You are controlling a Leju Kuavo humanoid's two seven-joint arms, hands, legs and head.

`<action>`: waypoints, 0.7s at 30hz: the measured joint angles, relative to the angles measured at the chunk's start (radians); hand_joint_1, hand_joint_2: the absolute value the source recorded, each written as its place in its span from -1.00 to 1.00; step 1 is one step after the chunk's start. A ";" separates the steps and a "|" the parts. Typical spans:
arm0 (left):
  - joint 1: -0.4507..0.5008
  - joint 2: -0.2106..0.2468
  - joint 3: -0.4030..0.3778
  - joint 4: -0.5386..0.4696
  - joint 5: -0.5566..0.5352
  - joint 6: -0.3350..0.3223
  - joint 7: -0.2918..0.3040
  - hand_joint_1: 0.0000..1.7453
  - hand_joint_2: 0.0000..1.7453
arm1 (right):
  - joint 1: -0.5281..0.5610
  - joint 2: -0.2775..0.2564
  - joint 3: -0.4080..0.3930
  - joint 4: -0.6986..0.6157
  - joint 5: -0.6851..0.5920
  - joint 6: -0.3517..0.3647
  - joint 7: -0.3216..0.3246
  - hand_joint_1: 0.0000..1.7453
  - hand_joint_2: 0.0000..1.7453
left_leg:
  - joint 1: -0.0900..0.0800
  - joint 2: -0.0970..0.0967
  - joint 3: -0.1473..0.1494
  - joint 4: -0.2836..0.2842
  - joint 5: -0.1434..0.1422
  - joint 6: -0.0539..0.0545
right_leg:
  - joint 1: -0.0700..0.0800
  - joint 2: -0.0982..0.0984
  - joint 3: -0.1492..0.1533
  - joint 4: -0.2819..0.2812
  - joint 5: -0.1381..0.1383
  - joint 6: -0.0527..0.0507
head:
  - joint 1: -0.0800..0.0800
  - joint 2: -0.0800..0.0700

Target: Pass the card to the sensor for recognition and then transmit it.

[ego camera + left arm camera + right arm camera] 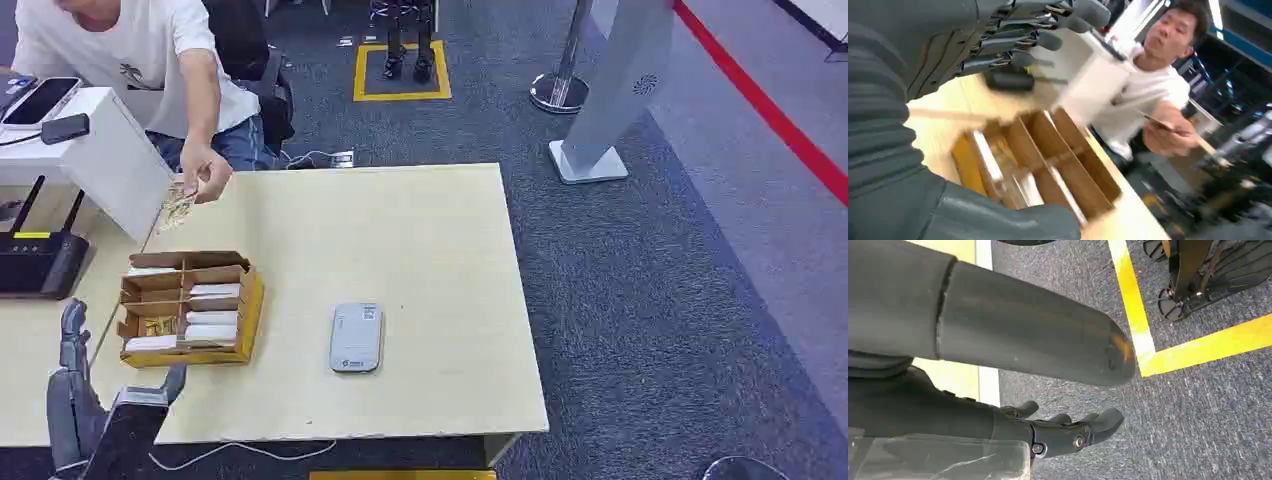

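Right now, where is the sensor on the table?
In the head view the sensor lies flat near the table's front middle, just right of the card box and apart from it; the left robot hand is in front of the box, to its left.

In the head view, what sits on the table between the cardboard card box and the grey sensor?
Nothing: the head view shows only bare tabletop between the cardboard card box and the grey sensor.

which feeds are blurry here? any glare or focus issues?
Head view: sharp and evenly lit, soft shadows only; the grey flat card sensor and brown cardboard divided box read clearly. Left wrist view: heavy motion blur over the box and the person's hand, bright ceiling lights at top; left hand fairly crisp. Right wrist view: carpet sharp, right hand in focus, close thumb soft.
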 joint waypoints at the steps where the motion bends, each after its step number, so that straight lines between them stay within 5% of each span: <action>1: -0.010 0.016 0.003 0.000 -0.032 -0.002 0.022 -1.00 1.00 | 0.000 0.000 0.001 0.000 0.000 0.002 0.001 -1.00 -1.00 | 0.000 0.000 0.000 0.000 0.000 0.000 | 0.000 0.000 0.000 0.000 0.000 0.000 | 0.000 0.000; 11: -0.132 0.161 0.070 0.021 -0.216 -0.080 0.210 -1.00 1.00 | -0.003 0.000 0.022 0.000 0.021 0.018 0.006 -1.00 -1.00 | 0.001 0.000 0.000 0.000 0.001 -0.001 | 0.000 0.000 0.000 0.001 0.000 -0.001 | 0.000 0.000; 21: -0.285 0.288 0.108 0.149 -0.348 -0.172 0.297 -1.00 1.00 | -0.008 0.000 0.049 0.000 0.024 0.021 0.014 -1.00 -1.00 | 0.000 0.000 0.000 0.000 0.002 -0.001 | 0.000 0.000 0.000 0.001 0.001 -0.001 | 0.000 0.000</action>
